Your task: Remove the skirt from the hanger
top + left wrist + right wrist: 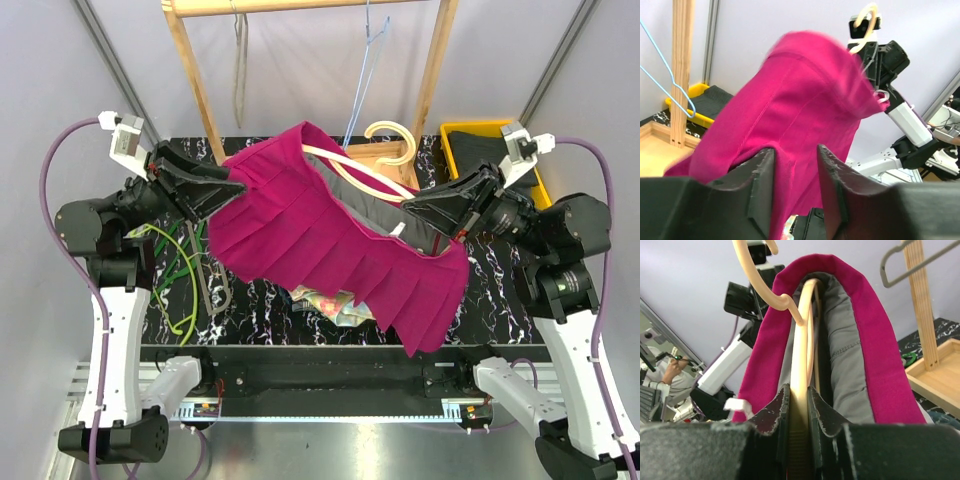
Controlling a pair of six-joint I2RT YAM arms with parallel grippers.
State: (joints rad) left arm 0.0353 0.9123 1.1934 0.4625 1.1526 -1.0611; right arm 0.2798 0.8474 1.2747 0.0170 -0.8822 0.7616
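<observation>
1. Top external view: the left gripper sits at the left edge of the skirt, which is stretched in the air between both arms. I cannot tell whether it pinches.
2. The cloth is probably soft and light, best taken by the waistband.
3. The right wrist view and the top external view both show the right gripper clamped on the hanger.

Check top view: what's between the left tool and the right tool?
The skirt spans from left tool to right tool, cream hanger threaded inside its waistband. Top view shows it.
</observation>
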